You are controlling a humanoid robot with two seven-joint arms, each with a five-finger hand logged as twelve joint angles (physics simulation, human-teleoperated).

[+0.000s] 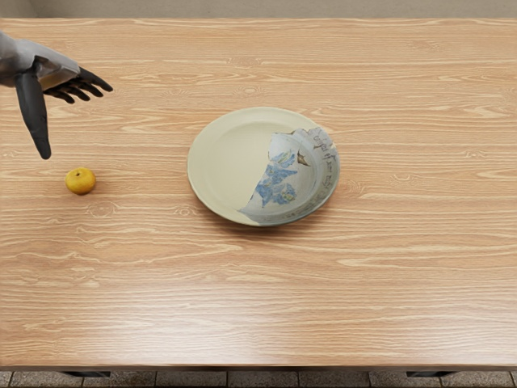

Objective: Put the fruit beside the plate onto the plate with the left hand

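So the whole shot is basically one big light wooden table (323, 307), pale oak-looking grain running left to right, with a slightly darker front edge. Below that edge you get a thin strip of greyish tiled floor (242, 378) and a couple of dark bits of the table's support (85, 373). Along the very top there's a narrow grey band (242, 8) behind the table, can't tell what it is. The mandarin (80, 180) sits on the bare wood over at the left. It's small, round, yellow-orange, with a tiny darker dimple on top, and it's well apart from the plate (218, 145), not on it. The plate is roughly mid-table, a shallow cream round one, and its right part has a weird patch of blue-and-white pattern (283, 182) that looks like a torn print. The left hand (40, 77) comes in from the upper left corner, grey palm with dark fingers (81, 85) loosely spread and holding nothing. Its thumb (34, 113) points down toward the table. The hand is above and a bit left of the mandarin, not touching it.
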